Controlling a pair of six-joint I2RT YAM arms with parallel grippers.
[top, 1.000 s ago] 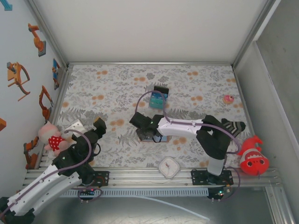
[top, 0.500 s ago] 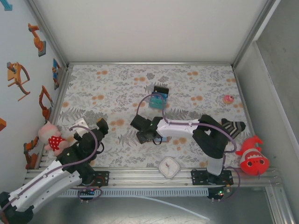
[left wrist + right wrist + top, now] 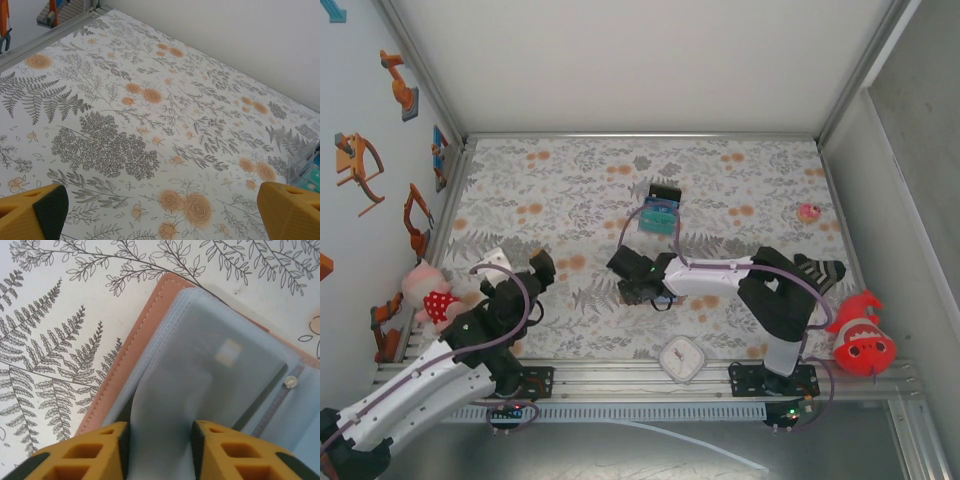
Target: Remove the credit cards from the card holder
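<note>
**Right tool closing on a sleeve of the card holder**

The right tool is seen at mid-bench. Its two yellow fingers are set close on a pale, translucent sleeve, which lies between them, not yet pinched. The card holder is spread open on the floral bench, with its terracotta cover underneath (a small metal stud is visible towards its right side). The credit cards are laid just beyond the right tool, on its far side, a teal one nearest and a black one just behind it. The left tool is held wide open above bare bench at the near left, with nothing between its fingers. A white square object is seen at the near edge.
</note>
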